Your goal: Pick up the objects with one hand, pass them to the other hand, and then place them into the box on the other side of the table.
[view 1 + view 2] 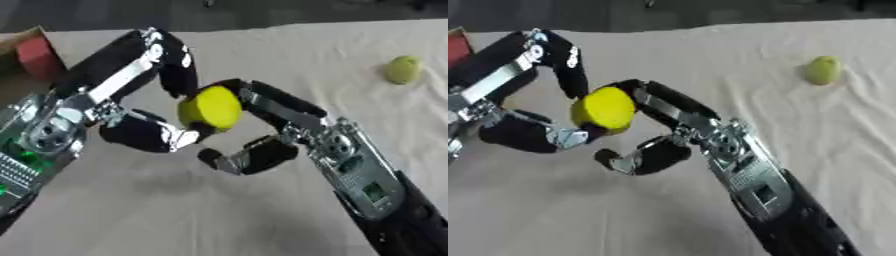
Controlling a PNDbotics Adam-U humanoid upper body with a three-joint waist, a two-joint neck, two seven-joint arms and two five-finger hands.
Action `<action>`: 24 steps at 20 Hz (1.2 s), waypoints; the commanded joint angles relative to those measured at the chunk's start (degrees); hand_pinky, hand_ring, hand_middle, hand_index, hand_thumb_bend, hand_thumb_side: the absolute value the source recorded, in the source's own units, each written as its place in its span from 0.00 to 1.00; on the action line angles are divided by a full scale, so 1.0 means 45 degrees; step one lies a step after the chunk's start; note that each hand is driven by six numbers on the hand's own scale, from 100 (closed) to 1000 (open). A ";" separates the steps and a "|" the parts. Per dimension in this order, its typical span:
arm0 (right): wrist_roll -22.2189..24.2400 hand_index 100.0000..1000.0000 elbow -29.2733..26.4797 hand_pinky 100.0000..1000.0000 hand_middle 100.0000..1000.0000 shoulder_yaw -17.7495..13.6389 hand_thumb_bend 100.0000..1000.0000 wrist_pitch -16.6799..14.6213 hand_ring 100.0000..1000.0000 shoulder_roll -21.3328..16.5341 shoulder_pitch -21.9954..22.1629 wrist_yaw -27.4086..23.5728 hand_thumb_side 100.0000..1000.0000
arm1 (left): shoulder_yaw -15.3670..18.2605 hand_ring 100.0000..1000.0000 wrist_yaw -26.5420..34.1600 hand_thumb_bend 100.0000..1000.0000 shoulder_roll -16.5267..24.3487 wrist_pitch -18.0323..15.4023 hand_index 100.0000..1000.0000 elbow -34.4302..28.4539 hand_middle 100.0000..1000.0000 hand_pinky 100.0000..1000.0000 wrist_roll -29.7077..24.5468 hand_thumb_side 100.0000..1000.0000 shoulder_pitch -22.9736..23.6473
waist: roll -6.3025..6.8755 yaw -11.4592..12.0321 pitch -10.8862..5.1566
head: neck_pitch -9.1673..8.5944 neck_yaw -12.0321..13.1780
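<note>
A yellow round object hangs above the middle of the table between my two hands. My left hand comes in from the left. Its fingers arch over the object's top and left side, and its thumb presses up under it, so it is shut on the object. My right hand reaches in from the lower right. Its fingers curve over behind the object's top, while its thumb curls below and stands apart from the object. A green fruit lies on the cloth at the far right.
A cardboard box sits at the far left edge with a red thing in it. A wrinkled beige cloth covers the table, and its far edge runs along the top of the view.
</note>
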 commanded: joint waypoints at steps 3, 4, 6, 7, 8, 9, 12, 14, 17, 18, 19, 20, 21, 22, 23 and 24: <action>-0.0324 0.85 -0.0123 0.69 0.71 -0.0162 0.29 0.0119 0.68 -0.0015 -0.0099 0.0166 0.00 | 0.0171 0.32 0.0178 0.41 0.0471 -0.0269 0.35 -0.0263 0.29 0.41 0.0065 0.00 -0.0089 | -0.0005 -0.0007 -0.0235 | -0.0201 0.0047; -0.0362 0.86 -0.0130 0.69 0.72 -0.0168 0.29 0.0131 0.68 -0.0016 -0.0099 0.0190 0.00 | 0.0181 0.32 0.0191 0.41 0.0485 -0.0297 0.35 -0.0263 0.29 0.41 0.0093 0.00 -0.0069 | -0.0008 -0.0007 -0.0236 | -0.0209 0.0047; -0.0423 0.86 -0.0128 0.69 0.72 -0.0182 0.29 0.0164 0.68 -0.0021 -0.0096 0.0235 0.00 | 0.0197 0.32 0.0211 0.41 0.0521 -0.0361 0.35 -0.0263 0.29 0.41 0.0176 0.00 -0.0033 | -0.0015 -0.0012 -0.0239 | -0.0247 0.0058; -0.0451 0.86 -0.0128 0.69 0.72 -0.0190 0.29 0.0177 0.68 -0.0024 -0.0094 0.0254 0.00 | 0.0204 0.32 0.0207 0.41 0.0540 -0.0404 0.35 -0.0263 0.29 0.41 0.0222 0.00 -0.0012 | -0.0018 -0.0016 -0.0240 | -0.0255 0.0061; -0.0481 0.86 -0.0129 0.69 0.72 -0.0199 0.29 0.0191 0.68 -0.0025 -0.0093 0.0270 0.00 | 0.0212 0.32 0.0198 0.41 0.0555 -0.0447 0.35 -0.0263 0.29 0.41 0.0267 0.00 0.0007 | -0.0022 -0.0019 -0.0241 | -0.0254 0.0068; -0.0510 0.86 -0.0130 0.69 0.72 -0.0209 0.29 0.0203 0.68 -0.0024 -0.0093 0.0282 0.00 | 0.0220 0.32 0.0187 0.41 0.0567 -0.0482 0.35 -0.0263 0.29 0.40 0.0307 0.00 0.0025 | -0.0026 -0.0021 -0.0241 | -0.0254 0.0074; -0.0601 0.86 -0.0129 0.69 0.72 -0.0254 0.29 0.0242 0.68 -0.0032 -0.0089 0.0325 0.00 | 0.0237 0.32 0.0152 0.42 0.0615 -0.0565 0.35 -0.0263 0.29 0.40 0.0384 0.00 0.0077 | -0.0039 -0.0025 -0.0237 | -0.0254 0.0087; -0.0686 0.86 -0.0117 0.69 0.72 -0.0300 0.30 0.0287 0.69 -0.0044 -0.0077 0.0374 0.00 | 0.0255 0.32 0.0140 0.42 0.0655 -0.0607 0.35 -0.0263 0.29 0.40 0.0424 0.00 0.0119 | -0.0042 -0.0018 -0.0229 | -0.0273 0.0085; -0.0845 0.86 -0.0112 0.69 0.73 -0.0380 0.30 0.0359 0.69 -0.0067 -0.0066 0.0457 0.00 | 0.0288 0.32 0.0143 0.42 0.0741 -0.0681 0.34 -0.0263 0.29 0.40 0.0492 0.00 0.0193 | -0.0037 -0.0016 -0.0221 | -0.0266 0.0090; -0.0901 0.86 -0.0106 0.69 0.73 -0.0408 0.30 0.0395 0.69 -0.0075 -0.0063 0.0490 0.00 | 0.0306 0.32 0.0152 0.42 0.0767 -0.0704 0.34 -0.0263 0.29 0.40 0.0527 0.00 0.0220 | -0.0036 -0.0019 -0.0222 | -0.0261 0.0095; -0.0956 0.86 -0.0104 0.69 0.73 -0.0426 0.30 0.0429 0.69 -0.0077 -0.0063 0.0513 0.00 | 0.0322 0.32 0.0164 0.42 0.0787 -0.0733 0.34 -0.0263 0.28 0.40 0.0565 0.00 0.0240 | -0.0038 -0.0022 -0.0224 | -0.0272 0.0094; -0.1014 0.86 -0.0108 0.69 0.73 -0.0438 0.30 0.0461 0.69 -0.0078 -0.0064 0.0529 0.00 | 0.0342 0.32 0.0175 0.42 0.0803 -0.0771 0.34 -0.0263 0.28 0.40 0.0610 0.00 0.0260 | -0.0041 -0.0027 -0.0226 | -0.0290 0.0090; -0.1062 0.86 -0.0110 0.69 0.73 -0.0444 0.30 0.0494 0.69 -0.0082 -0.0063 0.0542 0.00 | 0.0359 0.31 0.0180 0.42 0.0819 -0.0806 0.34 -0.0263 0.28 0.40 0.0652 0.00 0.0282 | -0.0047 -0.0032 -0.0227 | -0.0305 0.0090; -0.1102 0.86 -0.0110 0.69 0.73 -0.0445 0.30 0.0527 0.69 -0.0088 -0.0060 0.0553 0.00 | 0.0379 0.31 0.0178 0.42 0.0835 -0.0835 0.34 -0.0263 0.28 0.40 0.0692 0.00 0.0310 | -0.0052 -0.0034 -0.0227 | -0.0315 0.0095; -0.1132 0.86 -0.0112 0.68 0.74 -0.0445 0.30 0.0554 0.69 -0.0098 -0.0056 0.0558 0.00 | 0.0404 0.32 0.0167 0.42 0.0855 -0.0859 0.34 -0.0263 0.29 0.40 0.0728 0.00 0.0341 | -0.0056 -0.0033 -0.0227 | -0.0320 0.0099; -0.1159 0.86 -0.0119 0.68 0.74 -0.0447 0.30 0.0578 0.69 -0.0111 -0.0054 0.0555 0.00 | 0.0437 0.32 0.0144 0.42 0.0884 -0.0888 0.34 -0.0263 0.29 0.40 0.0769 0.00 0.0378 | -0.0060 -0.0028 -0.0226 | -0.0323 0.0104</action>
